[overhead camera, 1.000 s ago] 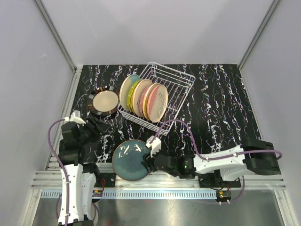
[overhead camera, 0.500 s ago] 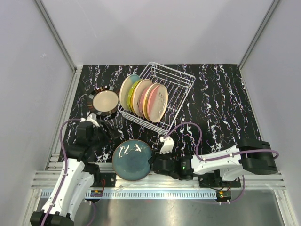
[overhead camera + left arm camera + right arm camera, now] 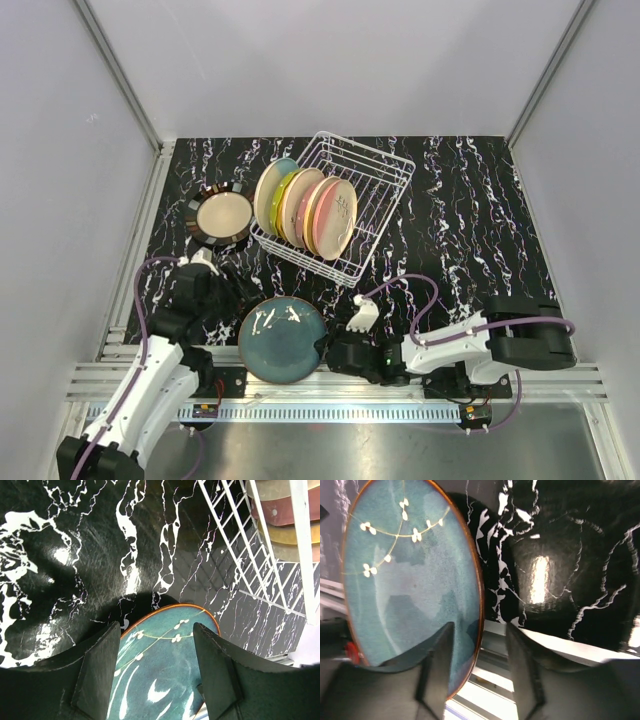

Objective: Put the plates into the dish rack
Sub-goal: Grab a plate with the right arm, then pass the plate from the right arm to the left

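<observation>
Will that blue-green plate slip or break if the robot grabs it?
Probably slippery: the teal plate shines with reflections, like smooth glaze. It looks stiff and is likely ceramic, so a drop could chip it. It seems to overhang the near edge of the table, so a push might tip it off.

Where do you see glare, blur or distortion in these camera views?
Top external: even light, sharp, with white gleams on the teal plate. Left wrist: hard glare patches on the glossy table; the left pincer is dark and soft up close. Right wrist: one bright hotspot on the table, the plate skewed to an oval, the right pincer blurred.
</observation>
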{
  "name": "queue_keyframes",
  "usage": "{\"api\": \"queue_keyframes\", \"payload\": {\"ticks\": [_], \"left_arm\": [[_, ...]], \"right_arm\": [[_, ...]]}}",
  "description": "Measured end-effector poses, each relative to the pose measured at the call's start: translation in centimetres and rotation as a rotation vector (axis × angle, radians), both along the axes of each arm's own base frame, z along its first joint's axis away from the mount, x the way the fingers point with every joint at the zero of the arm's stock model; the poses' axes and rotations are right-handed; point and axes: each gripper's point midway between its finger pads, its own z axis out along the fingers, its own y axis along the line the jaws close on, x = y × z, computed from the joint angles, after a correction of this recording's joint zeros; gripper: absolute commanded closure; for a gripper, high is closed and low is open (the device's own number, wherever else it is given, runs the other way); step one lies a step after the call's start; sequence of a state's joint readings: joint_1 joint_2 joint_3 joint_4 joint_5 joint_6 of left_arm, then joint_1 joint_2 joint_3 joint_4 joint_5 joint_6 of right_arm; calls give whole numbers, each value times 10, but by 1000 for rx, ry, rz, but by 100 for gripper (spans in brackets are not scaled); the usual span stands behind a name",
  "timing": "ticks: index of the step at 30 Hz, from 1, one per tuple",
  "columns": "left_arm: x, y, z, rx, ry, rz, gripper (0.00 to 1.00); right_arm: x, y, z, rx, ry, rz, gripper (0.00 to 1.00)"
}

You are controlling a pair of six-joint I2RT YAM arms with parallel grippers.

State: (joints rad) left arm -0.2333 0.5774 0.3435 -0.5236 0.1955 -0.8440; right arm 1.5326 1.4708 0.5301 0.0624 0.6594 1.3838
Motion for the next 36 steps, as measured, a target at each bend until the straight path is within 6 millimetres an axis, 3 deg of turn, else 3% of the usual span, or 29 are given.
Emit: {"api": "queue_keyframes", "payload": {"ticks": [6, 8, 10, 12, 19, 24, 30, 36], "left_arm": [[-1, -2, -11, 8, 17, -8, 36], [-2, -2, -17, 12, 29, -12, 35], [-3, -2, -20, 15, 39, -13, 34], [-2, -3, -19, 12, 30, -13, 33], [4, -7, -15, -4, -9, -27, 31], [3, -15, -18, -28, -8, -47, 30], [-6, -34, -25, -72, 16, -101, 27], [-31, -62, -37, -119, 71, -187, 25]], "right_arm": [[1, 9, -3, 187, 68, -54, 79], [3, 9, -2, 214, 80, -74, 95], [4, 8, 3, 252, 98, -100, 100], [4, 5, 14, 285, 108, -115, 100], [12, -57, 16, 259, 116, -237, 100], [16, -84, 14, 256, 120, -297, 100], [18, -90, 11, 276, 139, -345, 100], [20, -84, 4, 310, 157, -384, 100]]}}
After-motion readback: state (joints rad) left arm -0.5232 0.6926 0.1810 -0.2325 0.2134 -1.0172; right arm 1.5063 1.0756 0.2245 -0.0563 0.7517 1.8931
